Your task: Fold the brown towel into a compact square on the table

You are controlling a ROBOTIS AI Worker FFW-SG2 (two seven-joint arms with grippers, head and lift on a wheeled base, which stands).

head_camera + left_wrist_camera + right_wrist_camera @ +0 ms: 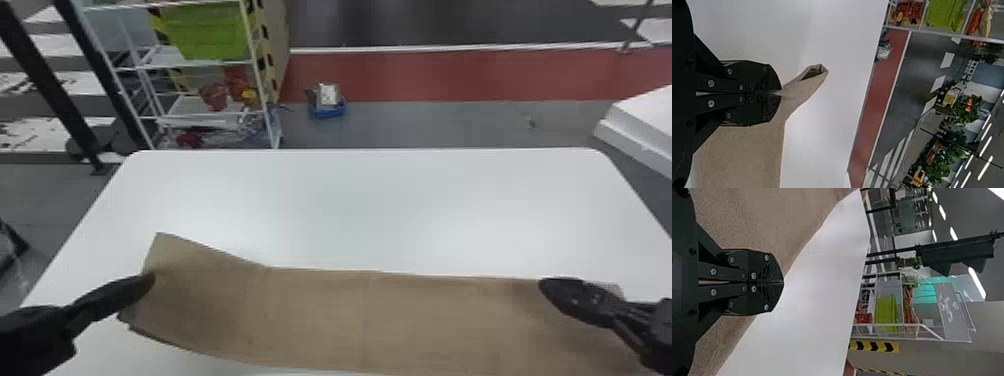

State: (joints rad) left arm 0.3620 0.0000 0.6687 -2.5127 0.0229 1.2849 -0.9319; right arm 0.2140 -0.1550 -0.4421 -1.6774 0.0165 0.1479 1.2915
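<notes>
In the head view my left gripper [145,284] is at the left end of the brown towel [320,315], which stretches as a long band along the near part of the table. In the left wrist view the left gripper [781,93] is shut on the towel [742,156], and a folded corner sticks out past its fingertips. Over the towel's right end is my right gripper [547,286]. The right wrist view has the right gripper [783,282] with its fingers together at the edge of the towel [766,219]; whether cloth is between them cannot be made out.
The white table [350,200] extends beyond the towel to its far edge. Behind it on the floor stand a white rack [200,65] with a green basket [205,30] and a small blue bin [327,107]. A white block [645,120] is at the right.
</notes>
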